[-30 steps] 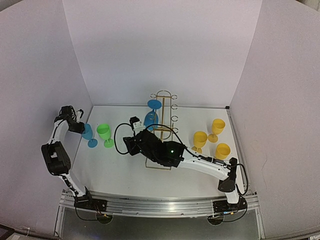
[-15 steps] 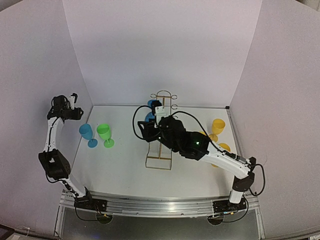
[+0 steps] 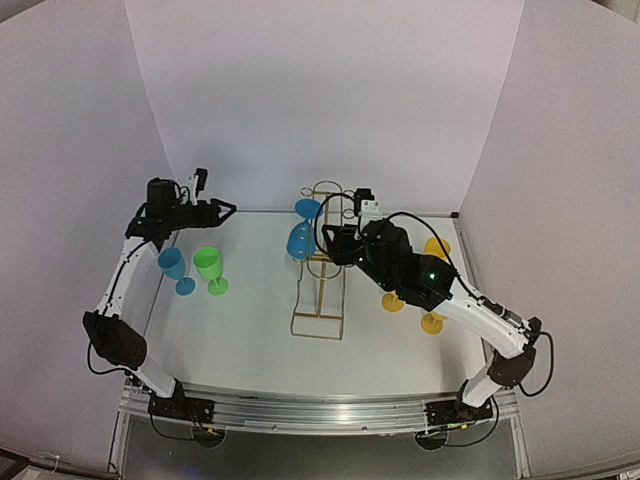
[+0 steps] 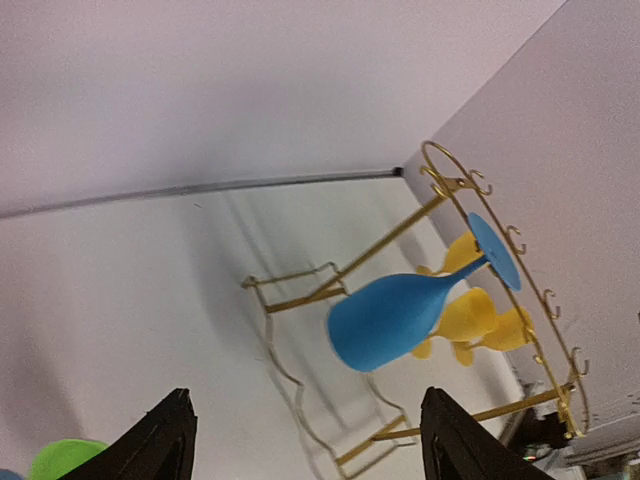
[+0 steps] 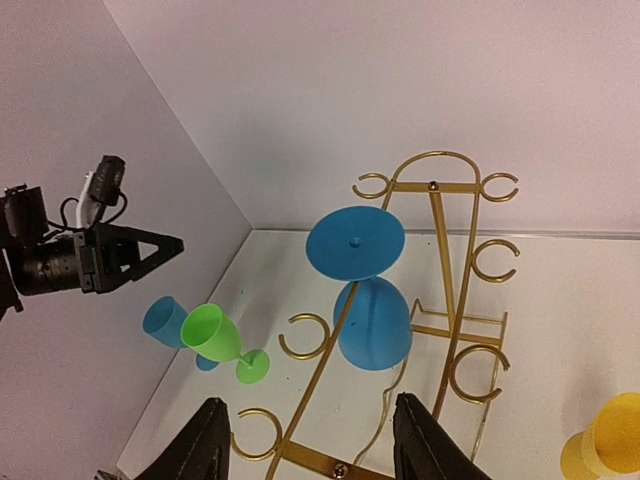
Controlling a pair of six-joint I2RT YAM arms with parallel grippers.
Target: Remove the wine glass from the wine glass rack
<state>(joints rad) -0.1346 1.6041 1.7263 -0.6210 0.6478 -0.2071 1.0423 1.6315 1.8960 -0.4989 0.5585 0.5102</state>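
Top view: blue wine glass [image 3: 299, 240] hangs bowl-down on wine glass rack [image 3: 320, 290], at its 11 o'clock side; right gripper [image 3: 335, 242] just at glass's 3 o'clock, left gripper [image 3: 222, 208] well apart at 9

Left wrist: claw spread wide, empty

Right wrist: fingers [image 5: 212, 445] apart, gripping nothing, glass at 12 o'clock

No readable text, labels, brands, numbers or signs in any of the three views. No lettering visible on the gold wine glass rack [image 5: 441, 250], the blue wine glass [image 5: 373, 325] or the white desk [image 3: 250, 320].
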